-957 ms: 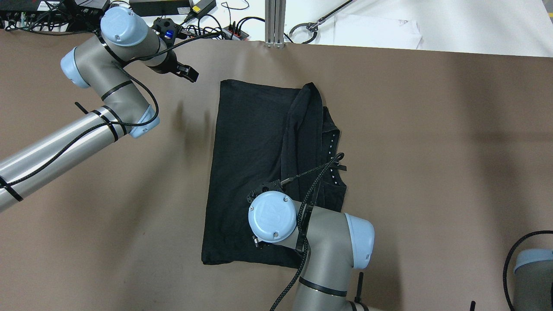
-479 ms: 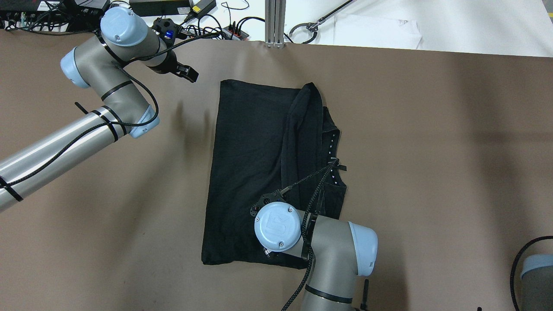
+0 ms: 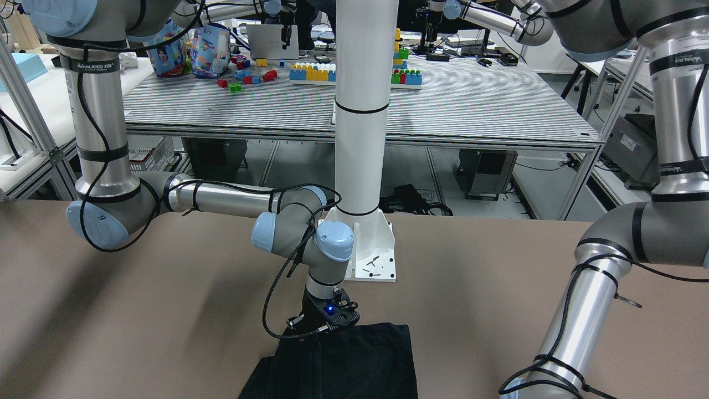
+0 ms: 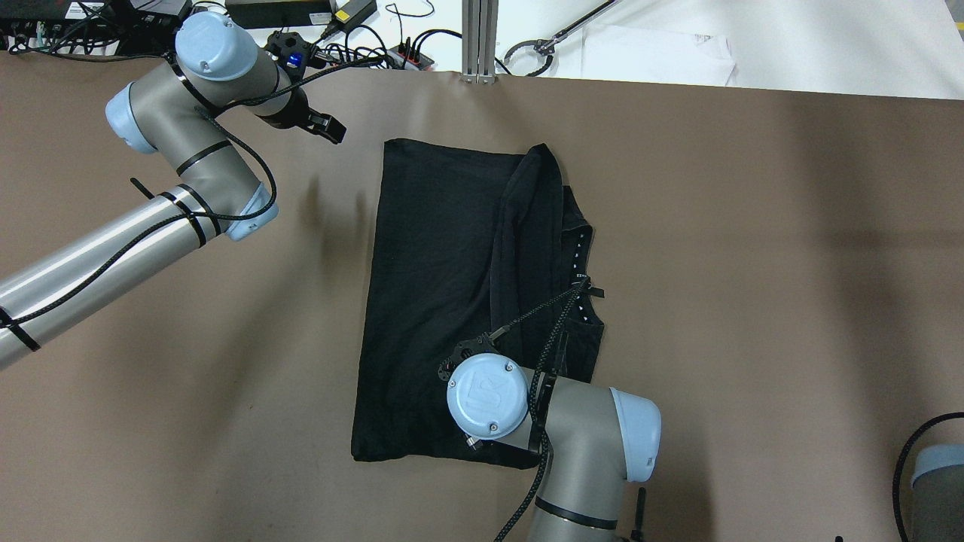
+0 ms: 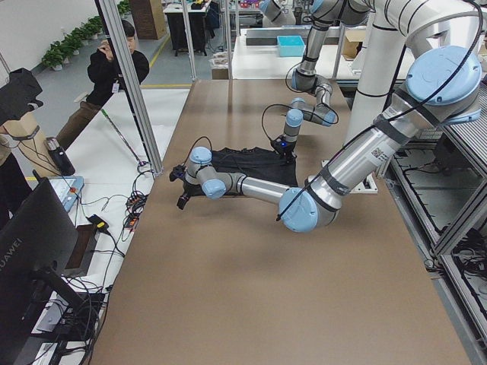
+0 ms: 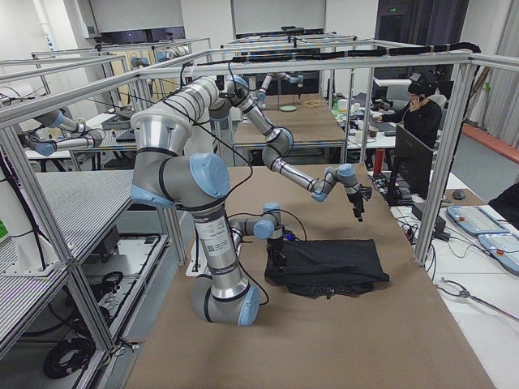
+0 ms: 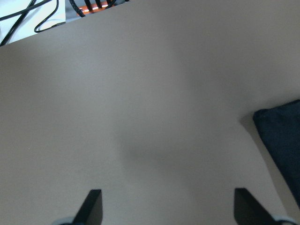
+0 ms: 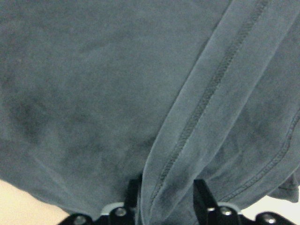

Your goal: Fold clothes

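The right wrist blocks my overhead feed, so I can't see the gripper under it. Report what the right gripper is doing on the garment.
Observer: In the right wrist view, the right gripper is closing on a raised fold of the black garment. The stitched hem runs up between its fingers.
Operator: Give me the left gripper's state too.
Observer: The left wrist view shows the left gripper open and empty above bare table. The garment's corner is at that view's right edge.
Operator: Confirm where the right gripper sits on the cloth.
Observer: The front-facing view puts it at the garment's edge nearest the robot's base.
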`<state>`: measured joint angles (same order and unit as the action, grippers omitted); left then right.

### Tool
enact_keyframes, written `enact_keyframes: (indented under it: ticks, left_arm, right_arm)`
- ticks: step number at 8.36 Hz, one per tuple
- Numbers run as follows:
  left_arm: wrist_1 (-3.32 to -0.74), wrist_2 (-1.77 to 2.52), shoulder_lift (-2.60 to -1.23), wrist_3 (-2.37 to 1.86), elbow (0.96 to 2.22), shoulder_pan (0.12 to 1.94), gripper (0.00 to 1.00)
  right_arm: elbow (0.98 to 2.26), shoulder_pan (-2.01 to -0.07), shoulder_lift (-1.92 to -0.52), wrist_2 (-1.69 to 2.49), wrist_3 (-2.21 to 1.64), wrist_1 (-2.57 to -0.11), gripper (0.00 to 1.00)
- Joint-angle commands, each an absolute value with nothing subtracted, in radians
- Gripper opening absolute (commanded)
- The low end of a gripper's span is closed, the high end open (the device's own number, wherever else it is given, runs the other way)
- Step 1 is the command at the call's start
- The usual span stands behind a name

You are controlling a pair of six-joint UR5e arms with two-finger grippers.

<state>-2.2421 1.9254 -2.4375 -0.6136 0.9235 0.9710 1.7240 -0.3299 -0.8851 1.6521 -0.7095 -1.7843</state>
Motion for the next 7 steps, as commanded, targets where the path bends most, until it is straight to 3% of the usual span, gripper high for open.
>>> enact_keyframes:
  ticks: [1, 3, 7]
  left_arm:
    - [-2.241, 1.925, -2.437, -0.614, 0.923, 0.971, 1.0]
    - [-2.241, 1.925, -2.437, -0.614, 0.923, 0.971, 1.0]
    - [-2.241, 1.925, -2.439, -0.614, 0.923, 0.971, 1.0]
  right_arm:
    - [1.726, -0.33, -0.885, 1.652, -0.709, -1.784, 0.36]
    - [1.726, -0.33, -0.887, 1.652, -0.709, -1.784, 0.2]
    - [1.741, -0.331, -0.885, 1.654, -0.709, -1.779, 0.0]
